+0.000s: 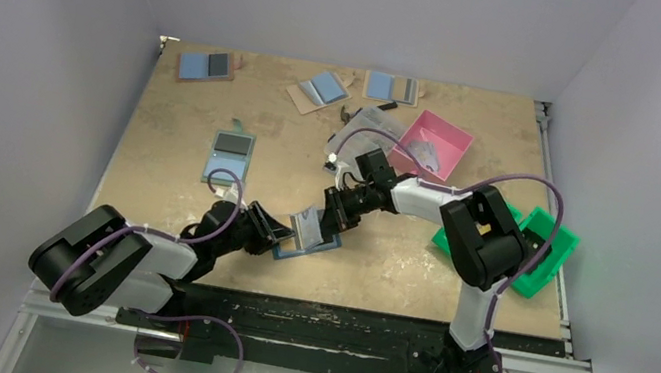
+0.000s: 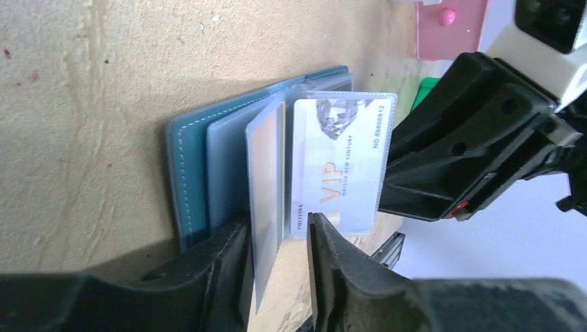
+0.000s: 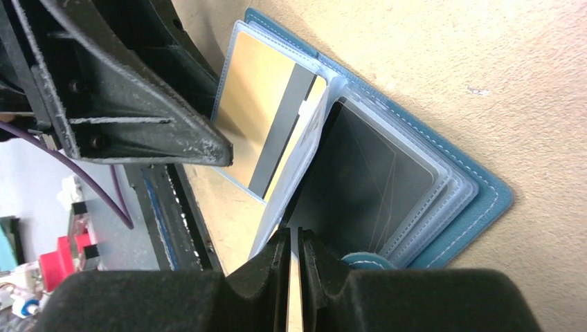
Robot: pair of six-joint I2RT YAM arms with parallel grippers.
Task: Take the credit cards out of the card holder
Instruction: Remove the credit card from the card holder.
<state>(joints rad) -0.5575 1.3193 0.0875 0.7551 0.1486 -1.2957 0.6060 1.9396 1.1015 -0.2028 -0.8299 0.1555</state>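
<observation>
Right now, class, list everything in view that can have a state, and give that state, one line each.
card holder: open, lying on the table, sleeves fanned up
VIP card: inside its clear sleeve, not pulled out
left gripper: open, straddling a second sleeve
right gripper: slightly open, beside the clear sleeve

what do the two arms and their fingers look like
The left arm and right arm have bulky black joints and white links, with purple cables looping alongside. The fingers are black, tapered and scuffed.
</observation>
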